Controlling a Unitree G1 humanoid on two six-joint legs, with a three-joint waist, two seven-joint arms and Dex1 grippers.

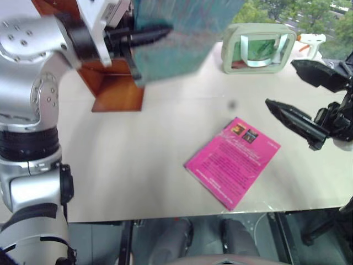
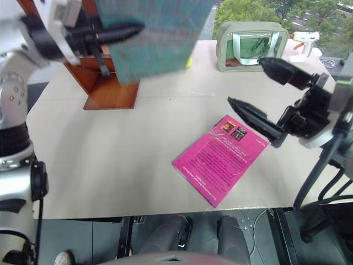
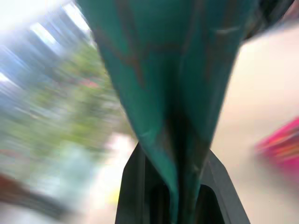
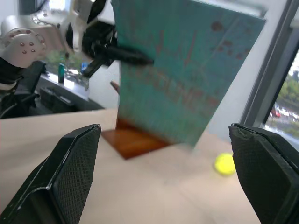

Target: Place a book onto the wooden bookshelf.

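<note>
The teal-green book [image 1: 176, 33] hangs upright in the air at the far left of the table, with my left gripper [image 1: 144, 47] shut on its edge. One black finger [image 2: 110, 33] lies across its mottled cover. In the left wrist view the book [image 3: 173, 70] runs down between the two fingers. Just behind and below it stands the reddish-brown wooden bookshelf [image 1: 113, 88]. My right gripper [image 2: 246, 81] is raised over the right side of the table, open and holding nothing. The right wrist view looks between its fingers towards the book [image 4: 187, 74].
A thin pink book [image 1: 233, 161] lies flat near the table's front edge [image 1: 220, 212]. A pale green pouch [image 1: 257, 48] and a white tool [image 1: 311, 41] sit at the back right. A small yellow ball [image 4: 225, 164] rests past the bookshelf's base.
</note>
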